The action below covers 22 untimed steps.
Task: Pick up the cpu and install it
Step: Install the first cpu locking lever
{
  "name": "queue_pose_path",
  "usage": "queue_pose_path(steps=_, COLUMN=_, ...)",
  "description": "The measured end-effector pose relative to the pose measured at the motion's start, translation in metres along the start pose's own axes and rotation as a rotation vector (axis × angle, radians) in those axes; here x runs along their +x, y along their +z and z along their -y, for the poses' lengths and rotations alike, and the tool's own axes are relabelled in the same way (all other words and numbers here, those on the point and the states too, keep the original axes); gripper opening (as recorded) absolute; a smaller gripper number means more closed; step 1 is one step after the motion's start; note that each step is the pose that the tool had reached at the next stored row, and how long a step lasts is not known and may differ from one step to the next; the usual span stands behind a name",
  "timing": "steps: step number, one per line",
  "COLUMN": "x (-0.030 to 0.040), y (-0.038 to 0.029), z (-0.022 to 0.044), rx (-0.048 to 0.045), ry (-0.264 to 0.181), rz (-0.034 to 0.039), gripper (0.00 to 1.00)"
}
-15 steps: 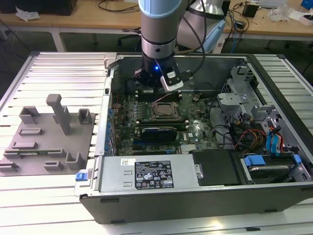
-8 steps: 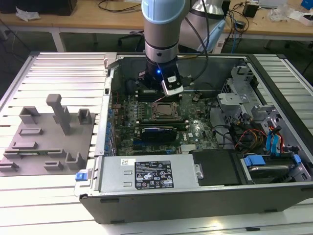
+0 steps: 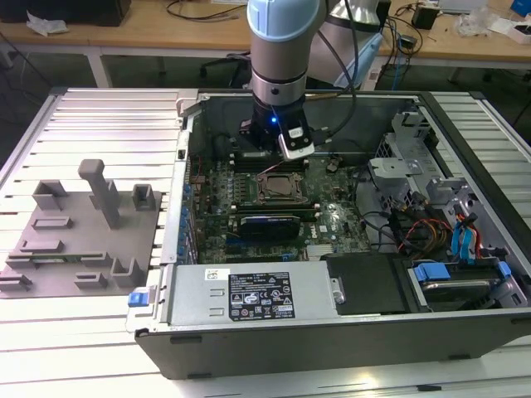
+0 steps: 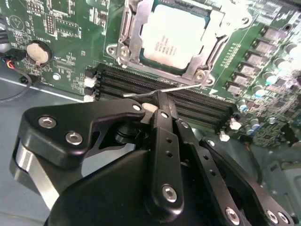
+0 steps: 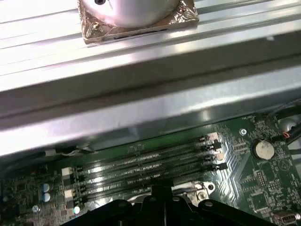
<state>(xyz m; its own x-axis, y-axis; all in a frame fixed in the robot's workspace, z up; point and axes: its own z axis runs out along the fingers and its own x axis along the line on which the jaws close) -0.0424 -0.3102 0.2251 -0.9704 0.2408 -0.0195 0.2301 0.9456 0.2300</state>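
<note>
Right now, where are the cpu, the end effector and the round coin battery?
cpu (image 4: pixel 175 37), second wrist view, middle of its metal top.
end effector (image 4: pixel 160 101), second wrist view, fingertips.
coin battery (image 5: pixel 263 149), first wrist view, its face.

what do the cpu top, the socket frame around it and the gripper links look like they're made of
cpu: in the second wrist view its top looks like matte silvery-grey metal, evenly brushed with faint dark print.
socket frame: probably bare steel, shiny with bright glints along its edges.
gripper: the links look like black anodised metal or hard plastic, satin, joined by silver screws; which one cannot be told.
</note>
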Motion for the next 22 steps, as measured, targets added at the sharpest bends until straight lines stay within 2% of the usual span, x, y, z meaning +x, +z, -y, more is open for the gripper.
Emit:
queue_pose_path(steps=2, x=-0.0006, y=0.0018, z=0.0001, rx=0.0017, ry=0.018, rz=0.0046, gripper=0.11)
queue_pose_path(steps=3, x=-0.0008, y=0.0041, z=0.0006, rx=0.0028, ry=0.048, rz=0.0117, gripper=0.11)
queue_pose_path(steps=12, x=-0.0008, y=0.0131, z=0.0026, rx=0.0071, ry=0.200, rz=0.0479, gripper=0.11)
queue_pose_path(steps=13, x=-0.0008, y=0.0142, z=0.0029, rx=0.0080, ry=0.223, rz=0.0534, gripper=0.11)
queue_pose_path(steps=14, x=-0.0008, y=0.0154, z=0.0032, rx=0.0091, ry=0.259, rz=0.0621, gripper=0.11)
queue_pose_path(steps=17, x=-0.0004, y=0.0164, z=0.0018, rx=0.0097, ry=0.288, rz=0.0687, gripper=0.11)
queue_pose_path(steps=22, x=0.0005, y=0.0178, z=-0.0014, rx=0.0101, ry=0.315, rz=0.0750, gripper=0.11)
